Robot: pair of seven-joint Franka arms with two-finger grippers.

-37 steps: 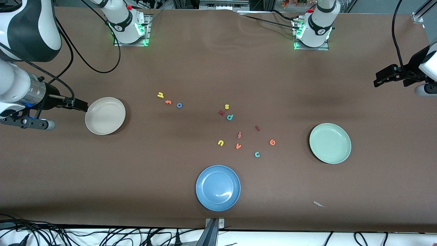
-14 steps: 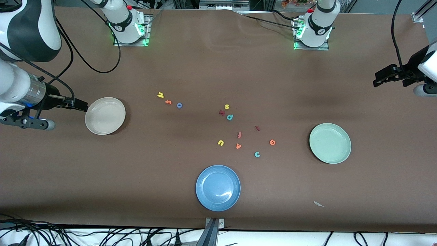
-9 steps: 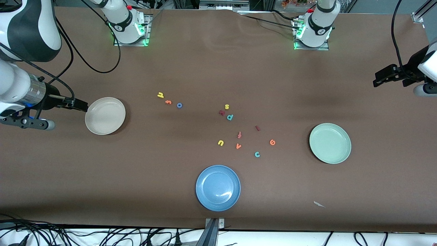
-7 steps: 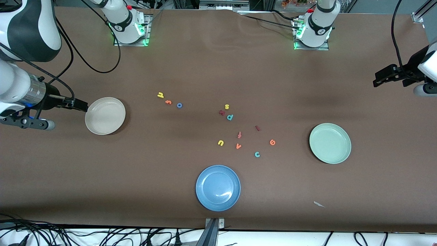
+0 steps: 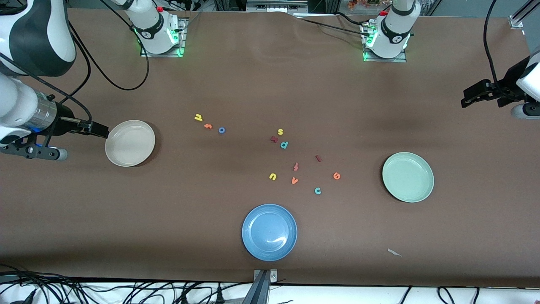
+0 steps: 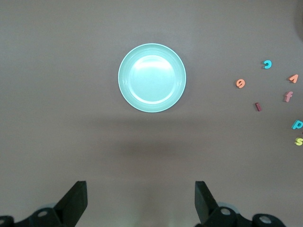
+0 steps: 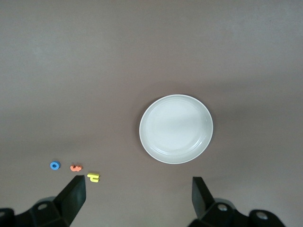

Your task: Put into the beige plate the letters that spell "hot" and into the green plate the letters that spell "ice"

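Observation:
The beige plate (image 5: 130,143) (image 7: 176,129) lies toward the right arm's end, the green plate (image 5: 408,177) (image 6: 152,78) toward the left arm's end. Yellow h (image 5: 198,118), orange t (image 5: 208,126) and blue o (image 5: 222,130) form a row beside the beige plate. Dark red i (image 5: 318,158), orange e (image 5: 336,175) and teal c (image 5: 317,191) lie nearer the green plate. My right gripper (image 5: 99,130) (image 7: 138,182) hangs open high over the table beside the beige plate. My left gripper (image 5: 468,97) (image 6: 140,184) hangs open high beside the green plate. Both are empty.
A blue plate (image 5: 269,232) sits near the front edge. Other loose letters lie mid-table: yellow s (image 5: 280,131), a dark red letter (image 5: 274,139), teal p (image 5: 284,145), red-orange f (image 5: 295,166), yellow u (image 5: 272,176), orange v (image 5: 294,180). A paper scrap (image 5: 394,252) lies near the front.

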